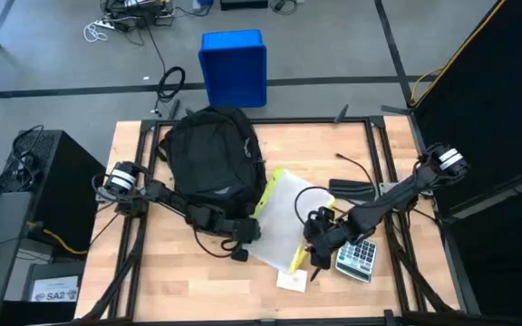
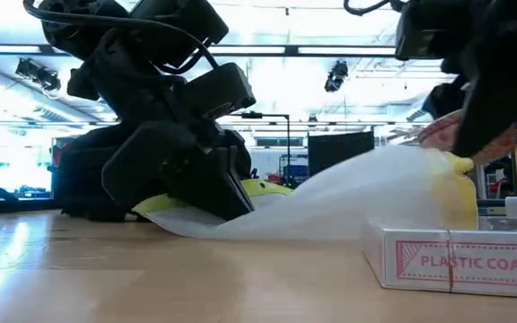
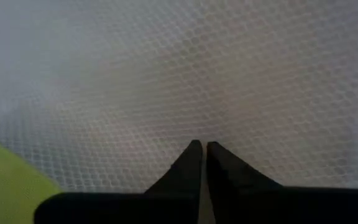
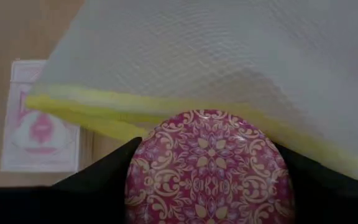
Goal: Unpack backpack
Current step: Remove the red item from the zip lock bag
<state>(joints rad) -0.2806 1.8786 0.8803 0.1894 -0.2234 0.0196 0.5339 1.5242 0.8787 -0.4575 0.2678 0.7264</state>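
Large black soft fabric backpack at table's far left, limp, best grabbed by strap. Left gripper fingers pinched together over white mesh pouch, probably gripping it. Right gripper clamps round pink patterned tin

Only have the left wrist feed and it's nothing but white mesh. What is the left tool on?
Observer: A white mesh pouch with yellow edging, lying on the table next to the backpack. The left tool is at the pouch's backpack-side edge, fingers together.
Operator: Right arm doing anything?
Observer: The right tool grips a round pink patterned disc at the pouch's yellow edge.
Operator: Anything else already out?
Observer: A calculator and a card box lie on the wood near the right tool.
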